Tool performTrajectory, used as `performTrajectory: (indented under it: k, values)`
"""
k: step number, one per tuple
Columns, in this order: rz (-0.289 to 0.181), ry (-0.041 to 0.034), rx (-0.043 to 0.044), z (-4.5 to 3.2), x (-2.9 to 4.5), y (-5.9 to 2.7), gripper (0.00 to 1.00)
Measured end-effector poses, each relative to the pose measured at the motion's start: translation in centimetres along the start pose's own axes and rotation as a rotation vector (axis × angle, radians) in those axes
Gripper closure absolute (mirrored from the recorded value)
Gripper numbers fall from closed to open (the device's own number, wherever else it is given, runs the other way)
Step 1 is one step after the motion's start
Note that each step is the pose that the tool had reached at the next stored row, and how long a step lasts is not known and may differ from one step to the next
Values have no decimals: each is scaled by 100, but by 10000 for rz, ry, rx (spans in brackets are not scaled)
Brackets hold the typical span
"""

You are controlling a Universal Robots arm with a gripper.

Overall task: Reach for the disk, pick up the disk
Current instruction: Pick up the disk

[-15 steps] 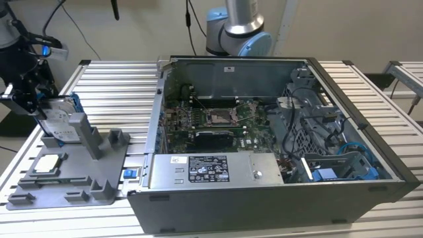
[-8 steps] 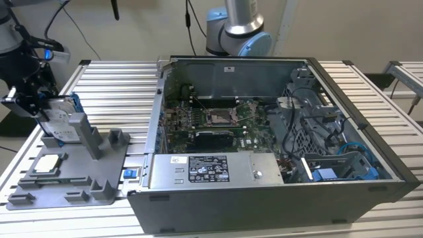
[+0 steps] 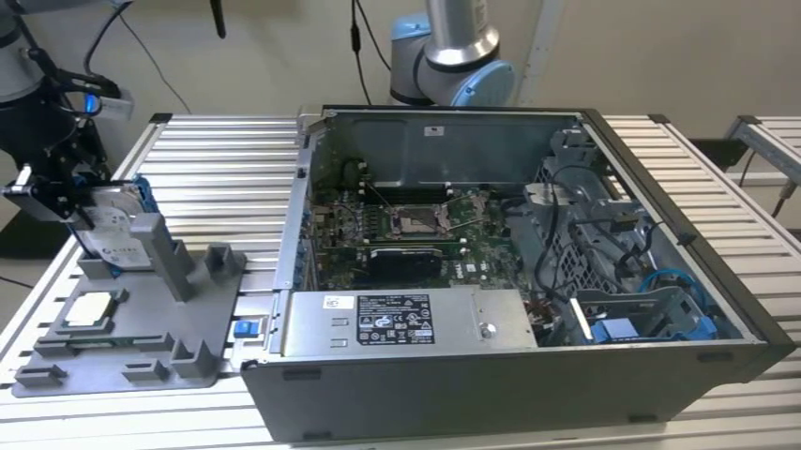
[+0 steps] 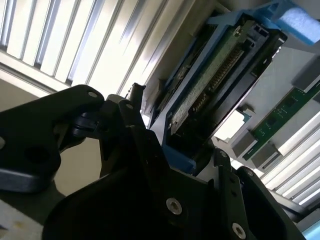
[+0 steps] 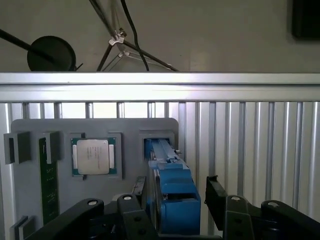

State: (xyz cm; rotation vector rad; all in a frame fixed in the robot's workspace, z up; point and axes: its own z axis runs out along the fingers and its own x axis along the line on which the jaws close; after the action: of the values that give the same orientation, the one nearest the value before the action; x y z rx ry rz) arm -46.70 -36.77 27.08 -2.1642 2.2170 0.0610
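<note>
Gripper (image 5: 176, 186) spread astride upright disk (image 3: 115, 230) at exterior view's left; off-ctr squeeze could cock it in fixture (image 3: 150, 319) slot, grip slips.

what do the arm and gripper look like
The gripper is matte black: angular jointed fingers with small silver screws at the pivots, seen in both wrist views. In the exterior view the arm above it is black, grey higher up.
</note>
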Motion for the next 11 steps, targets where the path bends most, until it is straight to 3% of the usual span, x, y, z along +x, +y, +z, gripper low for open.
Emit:
performTrajectory:
  k: [3,8,11]
  values:
    - [-6,-16,24,1,1,13,0]
    - [-15,-63,176,31,2,21,0]
    - [-16,-74,194,40,3,21,0]
